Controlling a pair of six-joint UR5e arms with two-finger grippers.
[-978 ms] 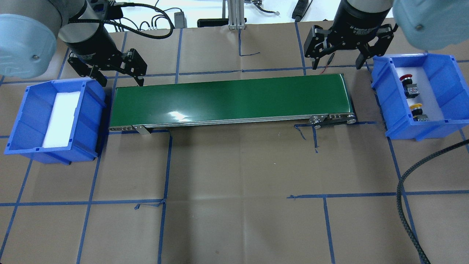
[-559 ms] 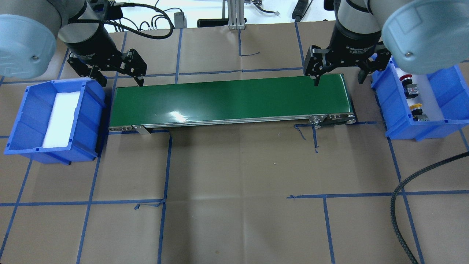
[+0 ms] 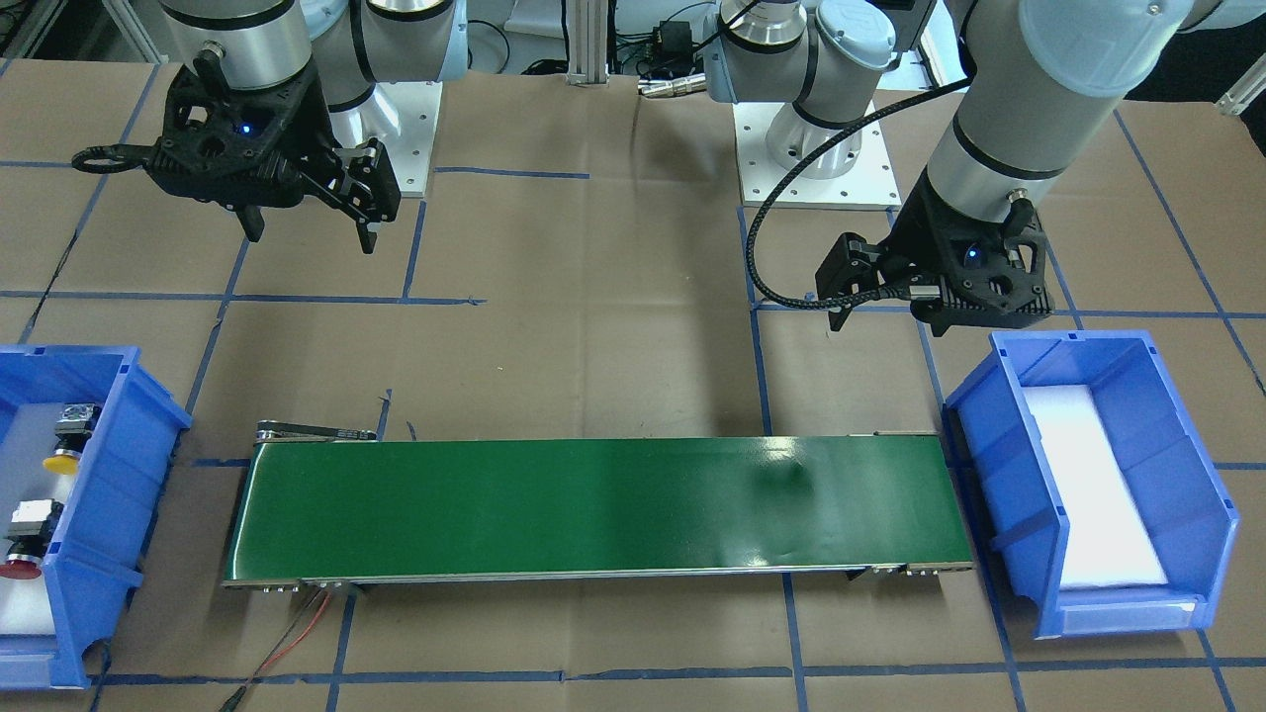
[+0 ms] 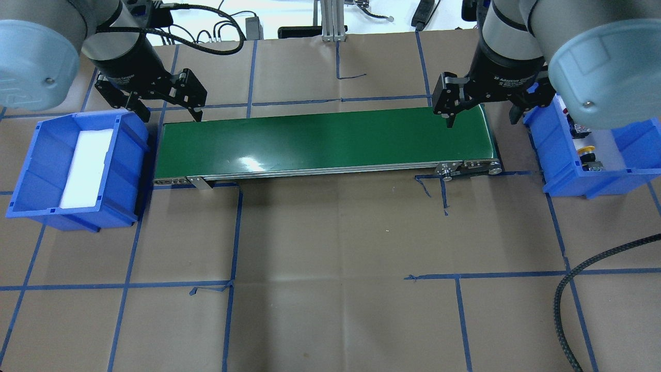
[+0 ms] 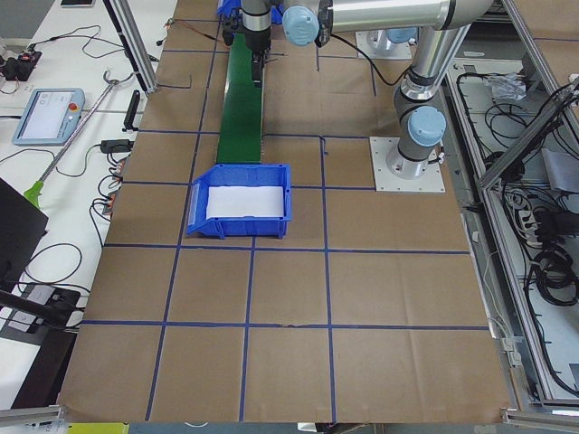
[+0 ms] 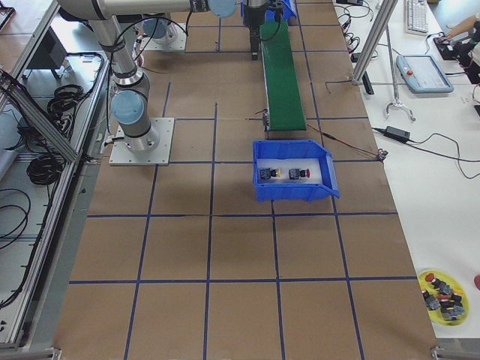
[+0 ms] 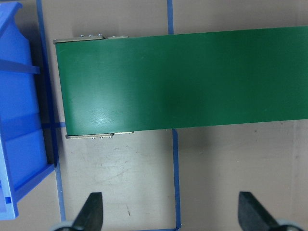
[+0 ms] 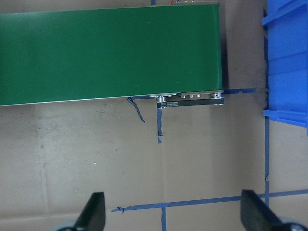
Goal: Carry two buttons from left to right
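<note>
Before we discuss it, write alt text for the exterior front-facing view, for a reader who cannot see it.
A yellow-capped push-button switch and a red-capped push-button switch lie in a blue plastic bin at the view's left, beside a long green conveyor belt. The robot's open right gripper and open left gripper hover beyond it.

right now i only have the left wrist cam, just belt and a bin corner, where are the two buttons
Observer: Both sit in the right blue bin, beyond the green conveyor belt's other end: the yellow button and the red button.
Operator: anything in the bin beside me
Observer: The left blue bin shows only a white foam pad.
Operator: is the right gripper carrying something
Observer: No, the right gripper hangs open near the belt's right end.
</note>
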